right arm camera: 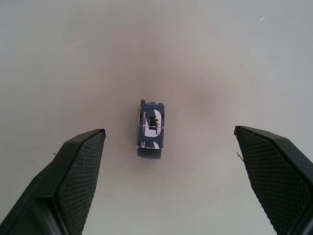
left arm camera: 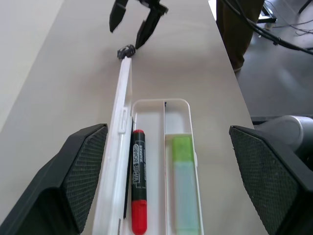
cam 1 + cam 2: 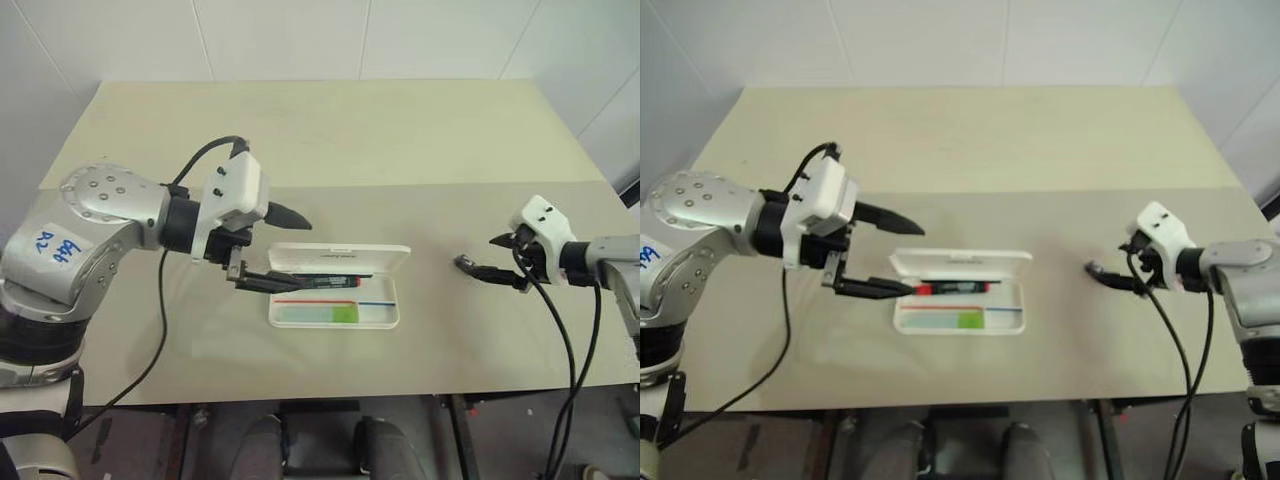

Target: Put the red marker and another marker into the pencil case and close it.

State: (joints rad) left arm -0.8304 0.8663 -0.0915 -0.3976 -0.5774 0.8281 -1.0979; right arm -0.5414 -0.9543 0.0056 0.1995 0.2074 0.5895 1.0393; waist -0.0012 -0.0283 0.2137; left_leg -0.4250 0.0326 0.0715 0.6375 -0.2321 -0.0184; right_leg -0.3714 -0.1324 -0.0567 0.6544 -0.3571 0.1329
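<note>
The white pencil case (image 3: pixel 385 318) lies open at the table's middle, its lid (image 3: pixel 340 259) raised at the far side. Inside, the red marker (image 2: pixel 138 188) lies along the lid side, black barrel and red cap. Another marker, the pale-green highlighter (image 2: pixel 184 181), lies in the near compartment beside it. My left gripper (image 3: pixel 288 252) hovers open at the case's left end, nothing between its fingers. My right gripper (image 3: pixel 485 255) is open over bare table far to the right of the case, around a small dark block (image 1: pixel 151 129) without touching it.
The beige table (image 3: pixel 330 140) stretches wide behind the case. Its front edge runs close below the case. White walls close in the back and both sides. Cables hang from both wrists.
</note>
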